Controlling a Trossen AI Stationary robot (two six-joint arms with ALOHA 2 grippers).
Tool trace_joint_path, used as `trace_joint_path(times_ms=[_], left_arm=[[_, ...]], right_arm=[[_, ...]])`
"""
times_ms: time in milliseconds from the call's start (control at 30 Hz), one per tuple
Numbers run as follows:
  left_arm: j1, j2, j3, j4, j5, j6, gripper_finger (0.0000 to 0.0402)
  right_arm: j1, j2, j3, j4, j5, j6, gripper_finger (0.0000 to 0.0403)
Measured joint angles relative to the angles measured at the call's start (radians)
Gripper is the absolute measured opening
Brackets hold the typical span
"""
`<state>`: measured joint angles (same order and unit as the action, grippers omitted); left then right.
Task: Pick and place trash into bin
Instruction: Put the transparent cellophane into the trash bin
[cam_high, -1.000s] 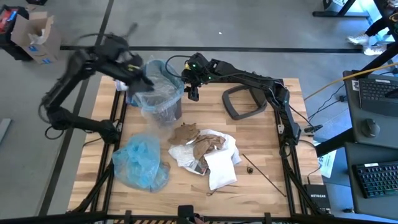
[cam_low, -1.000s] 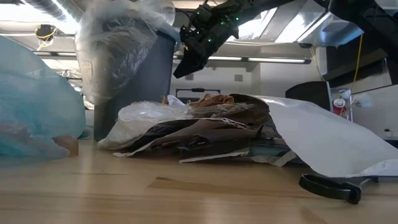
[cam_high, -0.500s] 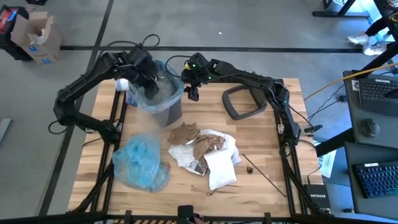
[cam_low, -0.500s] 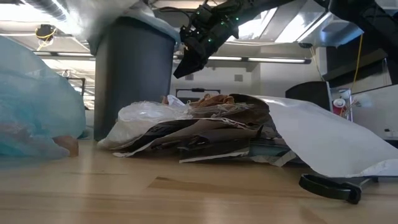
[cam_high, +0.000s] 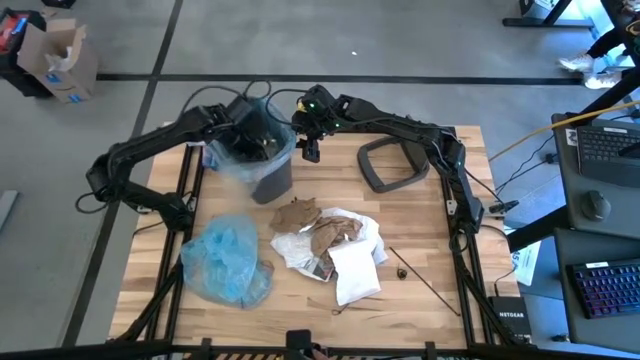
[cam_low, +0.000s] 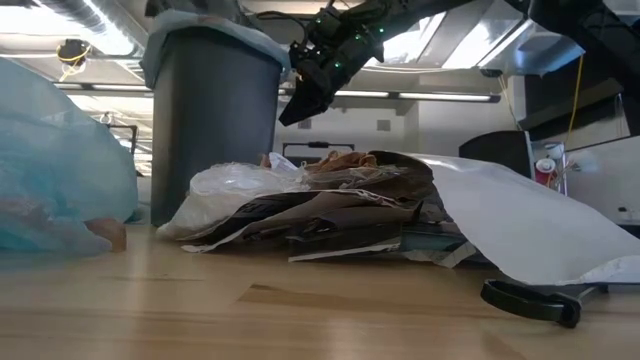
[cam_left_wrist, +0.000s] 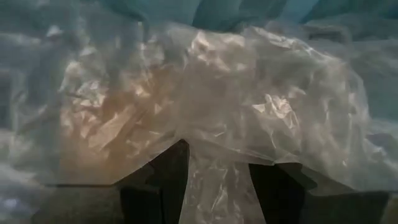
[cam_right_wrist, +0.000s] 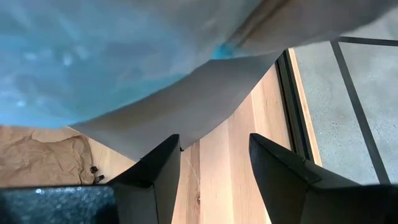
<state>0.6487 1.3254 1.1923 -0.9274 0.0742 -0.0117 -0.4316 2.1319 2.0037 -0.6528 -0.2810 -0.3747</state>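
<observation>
The dark grey bin (cam_high: 272, 176) with its light blue liner stands at the table's far left; in the low view the bin (cam_low: 215, 120) rises behind the litter. My left gripper (cam_high: 257, 136) reaches down into its mouth, part open around clear wrap (cam_left_wrist: 249, 81), which fills the left wrist view. My right gripper (cam_high: 310, 152) hovers open beside the bin's right rim, nothing between its fingers (cam_right_wrist: 155, 168). The remaining trash (cam_high: 325, 245), brown paper, white mailers and a printed packet, lies heaped on the table's middle. My left gripper has a bunched wad of the clear wrap (cam_left_wrist: 214, 180) between its two fingers, which stand apart around it. The fingers come from above, slanting steeply down into the bin. The wrap spreads out ahead of them inside the liner; several layers, crumpled.
A crumpled light blue bag (cam_high: 228, 258) lies at the near left. The grey lid frame (cam_high: 392, 165) rests at the far right of the bin. Thin dark sticks (cam_high: 425, 280) lie right of the heap. A cardboard box (cam_high: 55, 60) stands on the floor, far left.
My left gripper has swung from the bin's left side over its rim and sunk into its mouth, tipping downward. The clear wrap, which draped over the bin's rim and down its outer wall, has been drawn off the outside and into the bin.
</observation>
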Motion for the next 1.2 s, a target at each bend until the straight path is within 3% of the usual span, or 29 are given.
trace_joint_path(times_ms=[267,400,933,1200], left_arm=[[0.000,0.000,-0.182,0.147,0.000,-0.025,0.0158],[0.000,-0.002,-0.206,0.156,0.000,-0.025,0.0158],[0.002,-0.083,0.246,-0.107,-0.057,0.083,0.0158],[0.002,-0.112,0.387,-0.283,0.040,0.064,0.0158]], right_arm=[[0.000,0.000,0.000,0.001,0.000,0.002,0.0184],[0.000,0.000,0.000,0.000,0.000,0.002,0.0184],[0.000,0.000,0.000,0.000,0.000,0.003,0.0184],[0.000,0.000,0.000,0.000,0.000,0.000,0.0184]])
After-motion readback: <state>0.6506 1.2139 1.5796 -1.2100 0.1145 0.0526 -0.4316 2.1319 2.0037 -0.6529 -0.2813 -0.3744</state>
